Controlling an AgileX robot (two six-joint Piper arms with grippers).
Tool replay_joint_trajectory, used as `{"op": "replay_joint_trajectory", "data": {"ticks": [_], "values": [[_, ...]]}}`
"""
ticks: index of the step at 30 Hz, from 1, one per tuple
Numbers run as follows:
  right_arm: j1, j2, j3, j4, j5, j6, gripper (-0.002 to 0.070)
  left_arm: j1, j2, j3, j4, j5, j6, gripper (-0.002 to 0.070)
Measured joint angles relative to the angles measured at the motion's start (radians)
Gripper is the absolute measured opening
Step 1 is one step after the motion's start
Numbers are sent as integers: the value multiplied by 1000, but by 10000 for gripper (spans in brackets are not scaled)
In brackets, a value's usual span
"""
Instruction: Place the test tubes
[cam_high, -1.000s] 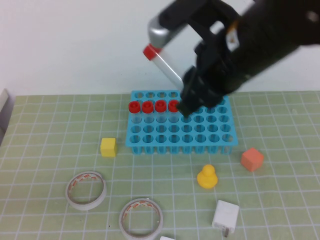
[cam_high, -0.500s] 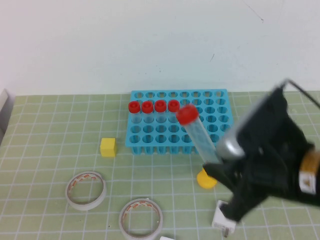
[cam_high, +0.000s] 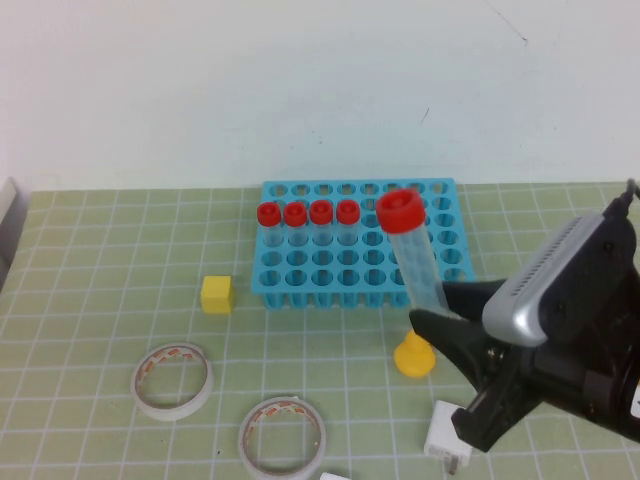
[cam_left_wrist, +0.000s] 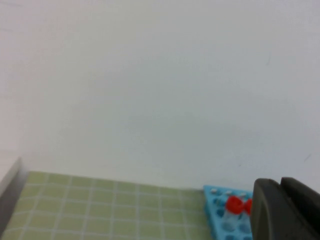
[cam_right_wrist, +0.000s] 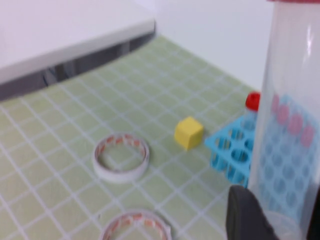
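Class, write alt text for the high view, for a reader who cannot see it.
The right gripper, low at the right, holds a red-capped test tube tilted near a blue rack that has four capped tubes in a row. The left gripper, shut, is outside this view.

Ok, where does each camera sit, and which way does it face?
High view: raised on the robot's side, angled down at the table; right gripper shut on a test tube near the blue rack.
Left wrist view: on the left arm, facing the back wall and a rack corner; shut left gripper at its edge.
Right wrist view: on the right arm, looking past its own finger and the held tube at the yellow cube and tape rolls.
Shared: high and right wrist both show tube, rack, cube, rolls.
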Motion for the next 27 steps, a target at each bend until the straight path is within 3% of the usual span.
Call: {"op": "replay_joint_trajectory", "data": {"ticks": [5, 12, 16, 23, 27], "values": [[0, 0, 4, -58, -91, 1, 231, -1, 138, -29, 71, -174, -134, -1], [0, 0, 13, -167, -142, 96, 230, -1, 335, -106, 498, -474, -546, -1], [0, 0, 15, -281, -158, 200, 230, -1, 428, -148, 649, -610, -668, -1], [0, 0, 17, -426, -215, 305, 230, -9, 462, -170, 685, -691, -695, -1], [0, 0, 17, -439, -245, 314, 230, -85, 462, -170, 648, -661, -703, -1]]}}
